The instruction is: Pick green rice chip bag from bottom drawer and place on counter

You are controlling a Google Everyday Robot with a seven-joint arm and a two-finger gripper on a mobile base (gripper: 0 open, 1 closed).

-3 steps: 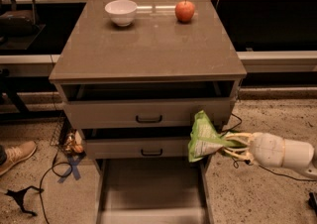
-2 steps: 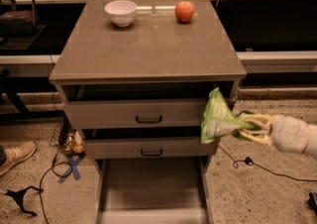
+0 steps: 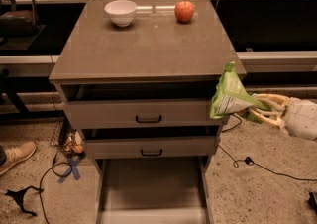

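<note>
The green rice chip bag is crinkled, green with white print. It hangs in the air at the cabinet's right front corner, just below the counter's edge. My gripper reaches in from the right and is shut on the bag's right end. The bottom drawer is pulled out and its floor is bare. The counter is the grey-brown top slab, up and left of the bag.
A white bowl and a red apple stand at the counter's back. Two upper drawers with black handles are slightly open. A shoe and cables lie on the floor at the left.
My gripper has lifted the bag up and to the right, from beside the middle drawer to the counter's right front corner.
</note>
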